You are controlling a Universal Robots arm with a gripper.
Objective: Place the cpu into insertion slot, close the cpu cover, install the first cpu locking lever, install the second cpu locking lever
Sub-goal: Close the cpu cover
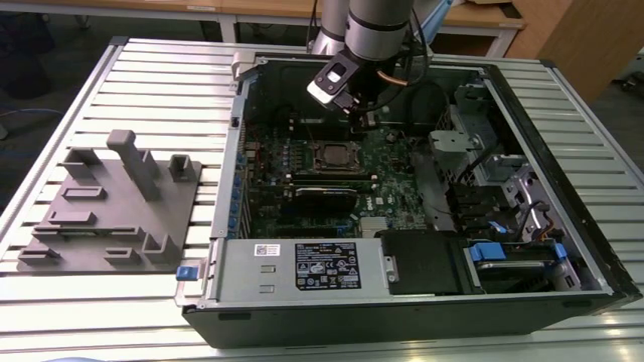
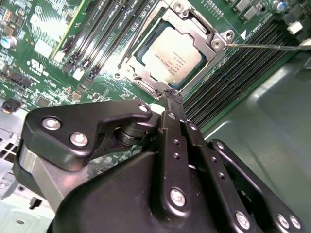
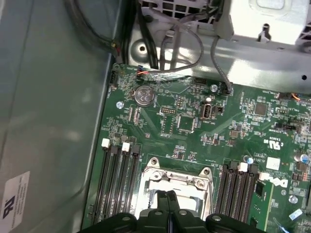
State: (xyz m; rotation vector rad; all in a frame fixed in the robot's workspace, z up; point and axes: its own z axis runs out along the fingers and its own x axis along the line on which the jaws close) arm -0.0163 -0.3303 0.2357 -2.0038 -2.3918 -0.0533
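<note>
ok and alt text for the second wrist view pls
A silver chip sits on a green circuit board, a metal cover frame lying around its edges. The arm's black pincer, shut, looms in the foreground with its tip beside the frame's near corner. A thin metal lever juts out from the frame.

cpu [image 2: 172, 53]: you're looking at dull silver metal, a satin top that catches light softly.
cpu cover [image 2: 146, 81]: bare silvery metal, brighter than the chip, glinting at the edges.
pincer [image 2: 173, 94]: yours is black, smooth and semi-matt, with bright steel screw heads.
board [image 3: 194, 131]: green lacquered laminate, slightly glossy.
coin cell [image 3: 144, 95]: polished metal face.
case wall [image 3: 48, 97]: smooth grey sheet metal, matt.
surface [image 1: 151, 75]: pale ribbed metal slats, satin sheen.
grey fixture [image 1: 111, 219]: matt grey plastic, no shine.
label [image 1: 327, 265]: white sticker, flat finish.
</note>
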